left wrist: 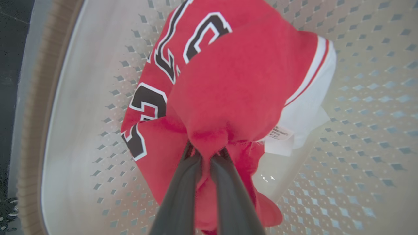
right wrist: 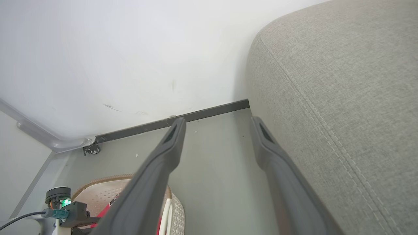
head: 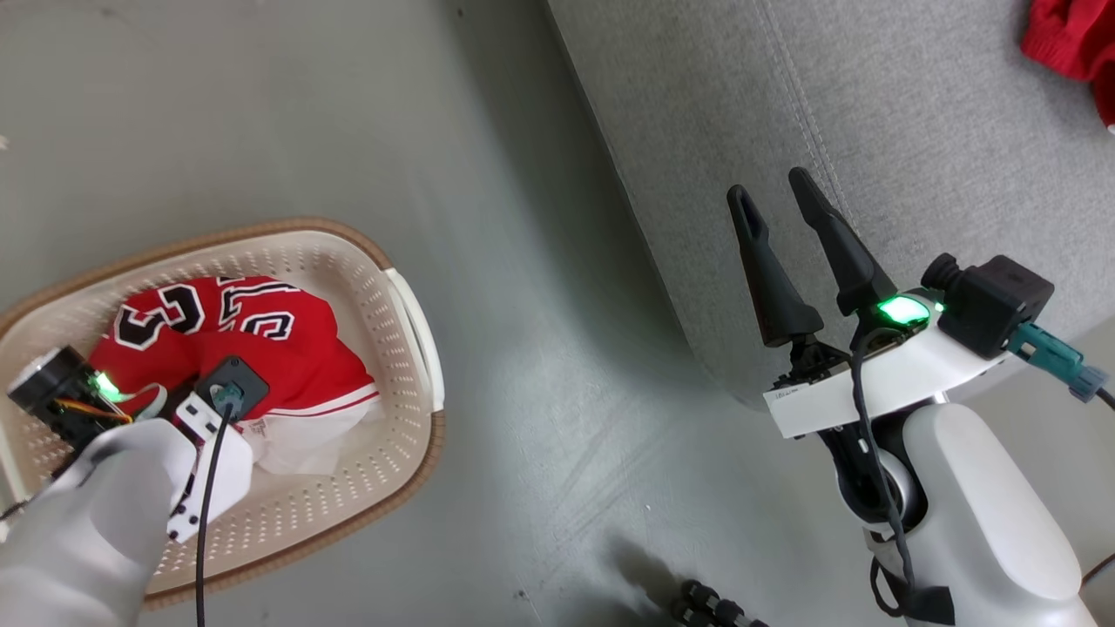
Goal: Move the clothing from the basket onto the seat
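The left claw [left wrist: 205, 151] is down inside the basket [head: 388, 305], its two dark fingers pressed together on a bunched fold of the red jersey [left wrist: 238, 81]. The pinched cloth puckers just above the fingertips. The jersey lies crumpled in the basket, black-and-white numerals facing up on one side and a white-trimmed hem on the other, with a small care tag [left wrist: 280, 133] showing near the hem. Whether the jersey is lifted off the basket's bottom cannot be told.

The basket stands on the grey floor [head: 523, 261], well apart from the grey sofa [head: 871, 104]. The right claw [head: 769, 187] is spread wide and holds nothing; it hangs at the sofa's rounded edge, fingers pointing along the stitched seam. A second red garment [head: 1071, 39] lies on the sofa at the far right, partly cut off by the picture's edge. In the right wrist view a pale wall [right wrist: 130, 49] rises behind the floor.
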`<state>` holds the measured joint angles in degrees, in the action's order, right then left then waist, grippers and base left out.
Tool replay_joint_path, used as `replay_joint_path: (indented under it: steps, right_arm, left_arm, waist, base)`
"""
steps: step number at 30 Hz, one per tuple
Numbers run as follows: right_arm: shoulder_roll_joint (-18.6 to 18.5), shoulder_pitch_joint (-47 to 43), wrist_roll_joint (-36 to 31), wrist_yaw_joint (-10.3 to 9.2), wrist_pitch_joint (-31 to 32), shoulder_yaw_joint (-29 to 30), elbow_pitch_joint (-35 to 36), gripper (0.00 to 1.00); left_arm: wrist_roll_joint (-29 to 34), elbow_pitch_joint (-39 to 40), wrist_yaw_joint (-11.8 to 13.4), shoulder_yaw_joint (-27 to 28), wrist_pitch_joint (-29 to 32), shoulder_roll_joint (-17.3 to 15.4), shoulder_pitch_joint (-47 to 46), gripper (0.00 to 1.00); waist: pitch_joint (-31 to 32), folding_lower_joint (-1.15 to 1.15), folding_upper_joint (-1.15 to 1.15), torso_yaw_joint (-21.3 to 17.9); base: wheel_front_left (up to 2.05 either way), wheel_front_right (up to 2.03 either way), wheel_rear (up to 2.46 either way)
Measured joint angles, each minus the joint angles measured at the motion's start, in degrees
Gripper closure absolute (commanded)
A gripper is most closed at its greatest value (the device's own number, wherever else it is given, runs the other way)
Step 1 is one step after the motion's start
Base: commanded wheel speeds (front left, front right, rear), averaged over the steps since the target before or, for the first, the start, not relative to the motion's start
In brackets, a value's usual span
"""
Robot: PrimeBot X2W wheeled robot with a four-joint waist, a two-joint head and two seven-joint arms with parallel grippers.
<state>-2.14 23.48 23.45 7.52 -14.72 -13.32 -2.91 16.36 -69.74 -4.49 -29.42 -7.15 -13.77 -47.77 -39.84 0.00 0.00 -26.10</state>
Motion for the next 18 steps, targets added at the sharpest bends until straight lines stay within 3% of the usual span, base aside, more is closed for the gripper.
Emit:
replay_joint_path:
  steps: [18]
  right_arm:
    - [-0.2, -0.4, -4.1, 0.00, 0.0, 1.6, -4.0, 0.00]
  left_arm:
    - [-5.6, 0.2, 3.9, 4.0, -6.1, 4.7, 6.3, 1.00]
  waist:
    - [10.7, 0.00, 0.00, 4.4]
  base:
    - [0.00, 0.00, 0.00]
